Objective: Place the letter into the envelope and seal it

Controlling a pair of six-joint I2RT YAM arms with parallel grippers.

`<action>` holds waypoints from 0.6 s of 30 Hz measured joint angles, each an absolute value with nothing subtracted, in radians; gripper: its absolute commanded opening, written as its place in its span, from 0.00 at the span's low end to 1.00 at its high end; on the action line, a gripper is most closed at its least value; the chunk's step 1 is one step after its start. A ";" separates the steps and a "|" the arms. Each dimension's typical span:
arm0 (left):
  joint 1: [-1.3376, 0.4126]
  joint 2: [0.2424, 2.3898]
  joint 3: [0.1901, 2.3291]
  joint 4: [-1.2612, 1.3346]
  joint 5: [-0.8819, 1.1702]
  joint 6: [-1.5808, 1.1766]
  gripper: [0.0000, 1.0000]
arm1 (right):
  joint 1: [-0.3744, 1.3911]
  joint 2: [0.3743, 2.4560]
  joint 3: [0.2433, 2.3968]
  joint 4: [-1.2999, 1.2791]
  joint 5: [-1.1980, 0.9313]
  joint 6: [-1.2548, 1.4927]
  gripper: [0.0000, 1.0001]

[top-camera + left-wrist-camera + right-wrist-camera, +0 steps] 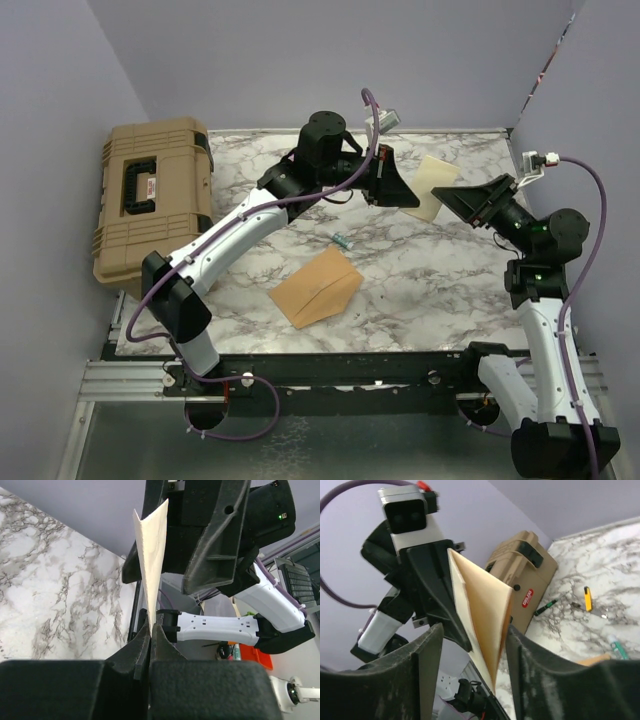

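**Top view.** The left gripper (397,190) reaches over the back of the marble table (430,275). It is clamped on the left edge of the letter (432,188), which hangs in the air above the back-right part of the tabletop, near the rear edge. The right gripper (468,198) meets the letter from the opposite side, and its tips are at the sheet's right edge.

The envelope (315,287) lies flat at front centre and skewed, so its long edges run diagonally. A crease runs along its length, and whether the flap is folded down cannot be told. A small teal-tipped object (342,241) lies just behind the envelope and apart from it. A tan case (155,205) sits along the left edge of the table, well apart from the envelope. Bare marble lies between the envelope and the right arm, and also behind the envelope, under the raised letter.

**Left wrist view.** The letter is seen almost edge-on. Its lower corner is pinched between the closed fingers (161,642), and its upper part rises between the two fingers of the right gripper.

**Right wrist view.** The right jaws stand wide, one finger (427,655) on each side of the letter. The near edge of the sheet sits in the gap, and neither pad visibly touches it.
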State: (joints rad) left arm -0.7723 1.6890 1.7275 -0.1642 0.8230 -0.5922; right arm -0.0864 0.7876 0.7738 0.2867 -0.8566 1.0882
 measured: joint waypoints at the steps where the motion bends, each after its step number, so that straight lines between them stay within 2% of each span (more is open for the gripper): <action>1: -0.772 1.690 1.728 -0.159 0.826 -0.597 0.00 | -0.087 0.793 0.774 0.332 -0.867 1.115 0.46; 4: -0.772 1.695 1.728 -0.149 0.841 -0.614 0.00 | -0.086 0.811 0.775 0.432 -0.889 1.171 0.32; 5: -0.772 1.697 1.728 -0.146 0.844 -0.617 0.02 | -0.086 0.819 0.776 0.453 -0.896 1.182 0.24; 6: -0.772 1.700 1.728 -0.143 0.847 -0.621 0.07 | -0.086 0.828 0.778 0.466 -0.905 1.192 0.15; 8: -0.772 1.703 1.728 -0.138 0.849 -0.628 0.29 | -0.086 0.843 0.783 0.475 -0.914 1.195 0.01; 9: -0.771 1.703 1.728 -0.137 0.849 -0.629 0.43 | -0.086 0.851 0.789 0.472 -0.918 1.197 0.01; 12: -0.763 1.703 1.728 -0.133 0.846 -0.624 0.75 | -0.086 0.866 0.829 0.421 -0.921 1.162 0.01; 14: -0.755 1.699 1.721 -0.127 0.828 -0.616 0.90 | -0.086 0.868 0.864 0.348 -0.907 1.119 0.01; 16: -0.741 1.677 1.679 -0.123 0.783 -0.591 0.98 | -0.086 0.868 0.899 0.251 -0.876 1.057 0.01; 18: -0.713 1.618 1.586 -0.136 0.682 -0.546 0.99 | -0.086 0.870 0.917 0.140 -0.834 0.991 0.01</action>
State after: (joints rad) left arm -0.7128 1.6180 1.5856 -0.1360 0.6815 -0.5465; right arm -0.0860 0.8700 0.9173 0.1402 -0.8337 0.9905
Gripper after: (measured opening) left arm 0.958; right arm 0.009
